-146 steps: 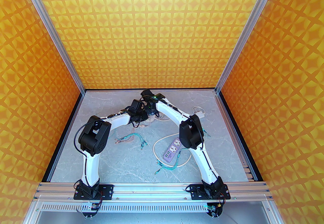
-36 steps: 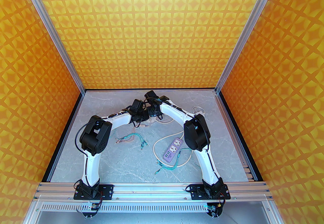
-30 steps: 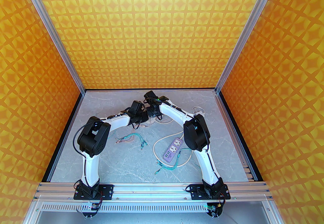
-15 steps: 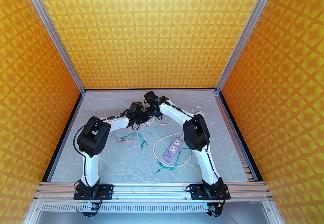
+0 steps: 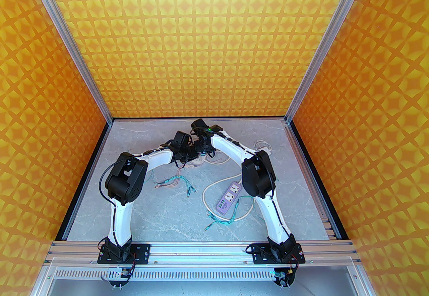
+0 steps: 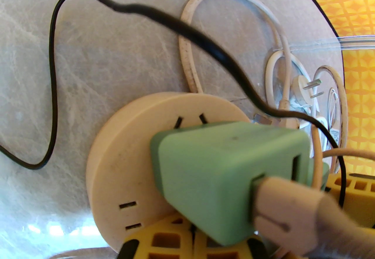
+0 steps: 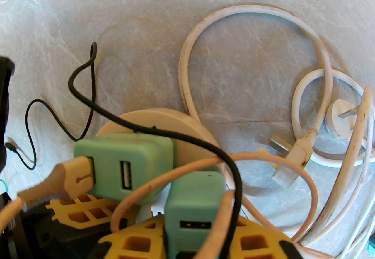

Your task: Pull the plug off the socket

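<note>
A round cream socket (image 6: pixel 126 146) (image 7: pixel 187 126) lies on the grey table, under the two wrists in the top view (image 5: pixel 197 162). Two green plugs stand on it. One green plug (image 6: pixel 228 170) (image 7: pixel 123 164) carries a beige cable in its USB port. My right gripper (image 7: pixel 194 237) (image 5: pixel 202 148) is shut on the other green plug (image 7: pixel 193 193), with a yellow finger (image 7: pixel 131 241) on each side. Its prongs are hidden. My left gripper (image 6: pixel 190 240) (image 5: pixel 191 154) is shut, its yellow fingers (image 6: pixel 158 240) (image 7: pixel 79 208) together at the socket's rim beneath the cabled plug.
A white cord (image 7: pixel 257 11) loops just beyond the socket and ends in a flat-pin plug (image 7: pixel 293 161), next to a round white plug (image 7: pixel 339 120). A thin black wire (image 7: pixel 85 105) crosses the socket. A purple power strip (image 5: pixel 229 199) and teal cable bundles (image 5: pixel 181 182) lie nearer.
The left arm's elbow swung slightly left and came back. Both grippers have stayed at the socket, and the right arm has shifted a little to the right.
</note>
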You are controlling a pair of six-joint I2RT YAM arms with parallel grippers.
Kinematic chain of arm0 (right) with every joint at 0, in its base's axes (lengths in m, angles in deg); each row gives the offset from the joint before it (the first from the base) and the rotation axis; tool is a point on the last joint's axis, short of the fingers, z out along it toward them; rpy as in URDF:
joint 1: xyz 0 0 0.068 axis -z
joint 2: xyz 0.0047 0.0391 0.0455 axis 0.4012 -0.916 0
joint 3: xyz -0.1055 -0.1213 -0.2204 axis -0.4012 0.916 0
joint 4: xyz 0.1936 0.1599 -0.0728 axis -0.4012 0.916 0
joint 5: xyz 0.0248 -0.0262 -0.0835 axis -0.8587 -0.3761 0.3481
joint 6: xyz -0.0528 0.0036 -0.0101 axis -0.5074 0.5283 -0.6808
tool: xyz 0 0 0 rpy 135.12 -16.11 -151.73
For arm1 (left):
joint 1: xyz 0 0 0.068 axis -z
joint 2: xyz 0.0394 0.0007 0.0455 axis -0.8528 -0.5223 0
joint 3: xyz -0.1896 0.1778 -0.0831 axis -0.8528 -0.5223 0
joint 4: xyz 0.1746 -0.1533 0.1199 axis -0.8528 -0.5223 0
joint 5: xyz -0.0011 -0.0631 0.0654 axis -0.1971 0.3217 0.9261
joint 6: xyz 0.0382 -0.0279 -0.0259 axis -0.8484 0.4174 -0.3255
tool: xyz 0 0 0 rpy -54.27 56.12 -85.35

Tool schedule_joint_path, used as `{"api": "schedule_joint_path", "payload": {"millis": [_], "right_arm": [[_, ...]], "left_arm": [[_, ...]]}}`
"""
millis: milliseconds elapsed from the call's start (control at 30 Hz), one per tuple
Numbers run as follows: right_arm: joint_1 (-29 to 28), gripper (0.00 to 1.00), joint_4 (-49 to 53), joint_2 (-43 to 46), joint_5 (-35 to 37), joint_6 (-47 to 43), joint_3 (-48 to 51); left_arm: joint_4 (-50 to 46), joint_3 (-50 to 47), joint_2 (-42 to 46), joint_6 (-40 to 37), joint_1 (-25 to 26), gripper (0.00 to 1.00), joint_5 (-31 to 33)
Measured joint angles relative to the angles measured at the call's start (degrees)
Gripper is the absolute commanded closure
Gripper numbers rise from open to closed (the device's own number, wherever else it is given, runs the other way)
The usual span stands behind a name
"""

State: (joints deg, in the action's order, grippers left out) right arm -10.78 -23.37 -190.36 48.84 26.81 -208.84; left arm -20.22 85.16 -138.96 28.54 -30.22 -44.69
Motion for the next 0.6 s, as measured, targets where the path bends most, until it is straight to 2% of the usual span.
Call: {"api": "schedule_joint_path", "payload": {"millis": [200,467,600], "right_arm": [[0.1,0.73,3.2,-1.8,-0.1,-0.5,-3.5],[-0.3,0.73,-9.2,5.6,0.8,2.3,11.4],[-0.4,0.73,-9.8,6.1,1.3,2.7,12.0]], "left_arm": [[-0.4,0.3,-0.2,0.6,0.0,1.0,0.0],[-0.8,0.5,-0.2,0.5,0.3,1.0,0.3],[-0.8,0.5,-0.3,0.5,0.3,1.0,0.3]]}}
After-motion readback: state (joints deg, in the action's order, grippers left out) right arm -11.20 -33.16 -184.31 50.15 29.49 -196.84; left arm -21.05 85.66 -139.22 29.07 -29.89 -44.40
